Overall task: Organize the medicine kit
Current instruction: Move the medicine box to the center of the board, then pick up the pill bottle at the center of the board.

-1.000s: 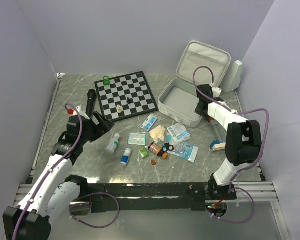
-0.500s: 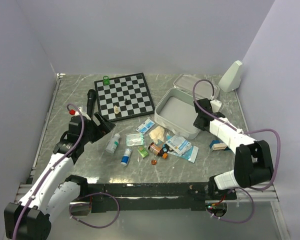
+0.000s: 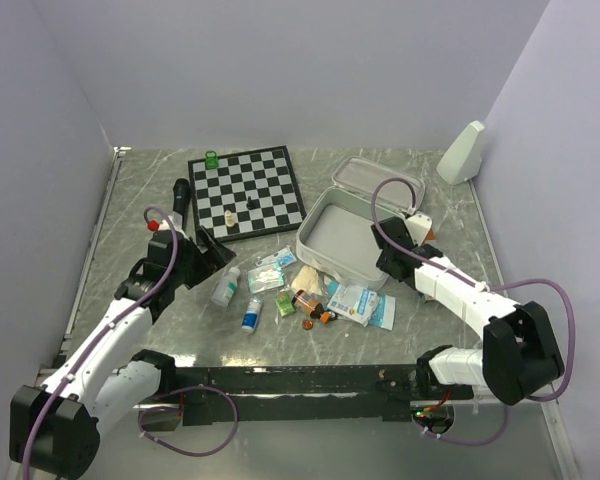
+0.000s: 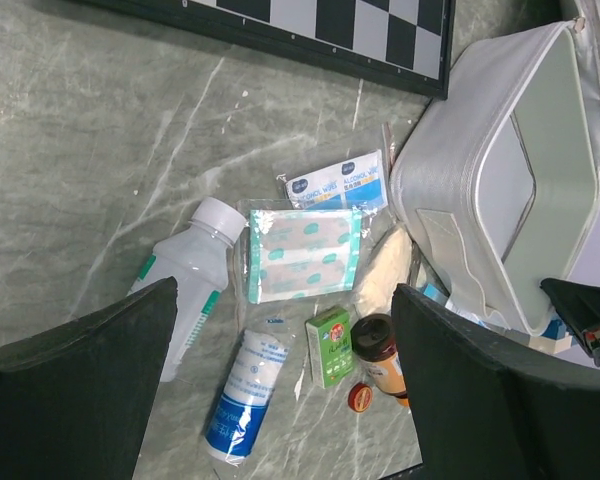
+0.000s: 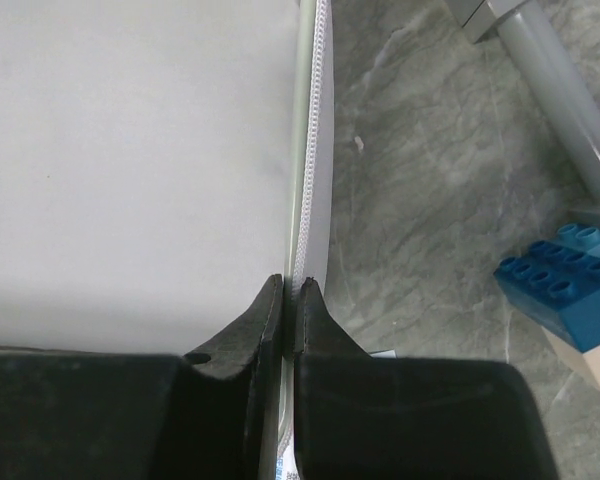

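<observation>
- Right gripper (image 5: 288,285) pinches the kit (image 5: 310,150) rim — drag slowly, low, so the wall doesn't slip.
- Left gripper (image 4: 285,290) gapes wide above the packets (image 4: 302,254) — unladen.

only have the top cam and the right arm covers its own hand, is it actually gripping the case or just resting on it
observer: gripping. the right hand is shut on the case, pinching its zipper rim.
operator: anything close by on that side
observer: a blue toy brick lies just outside the case, not touching it.
operator: what's in the clear packet by the left hand
observer: teal patterned plasters, seen between that open hand's fingers.
</observation>
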`<state>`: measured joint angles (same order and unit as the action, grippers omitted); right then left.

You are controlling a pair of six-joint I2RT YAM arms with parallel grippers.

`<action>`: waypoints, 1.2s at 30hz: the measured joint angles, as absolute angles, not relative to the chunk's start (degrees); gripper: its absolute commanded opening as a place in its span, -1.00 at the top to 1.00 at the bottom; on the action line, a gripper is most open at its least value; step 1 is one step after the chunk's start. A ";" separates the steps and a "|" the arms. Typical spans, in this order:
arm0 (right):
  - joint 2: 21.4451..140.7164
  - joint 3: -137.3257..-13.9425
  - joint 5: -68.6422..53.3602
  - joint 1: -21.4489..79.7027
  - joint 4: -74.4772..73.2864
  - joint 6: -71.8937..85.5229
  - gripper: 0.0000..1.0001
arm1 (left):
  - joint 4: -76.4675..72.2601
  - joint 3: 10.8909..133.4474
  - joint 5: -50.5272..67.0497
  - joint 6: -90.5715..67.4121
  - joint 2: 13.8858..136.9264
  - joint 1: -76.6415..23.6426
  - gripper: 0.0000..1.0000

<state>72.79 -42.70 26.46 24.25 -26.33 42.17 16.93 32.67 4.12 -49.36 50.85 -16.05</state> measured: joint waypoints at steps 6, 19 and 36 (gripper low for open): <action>70.17 -40.95 24.27 25.91 -27.51 43.83 -0.21 | 16.97 32.71 3.03 -49.41 51.72 -16.34 -0.86; 58.02 -47.16 17.37 27.62 -34.57 37.87 -0.34 | 19.62 34.85 -2.17 -49.04 57.52 -17.06 -0.67; 50.06 -41.93 7.81 29.17 -32.14 27.18 -0.33 | 30.83 46.41 -10.63 -39.64 75.48 -26.83 -0.84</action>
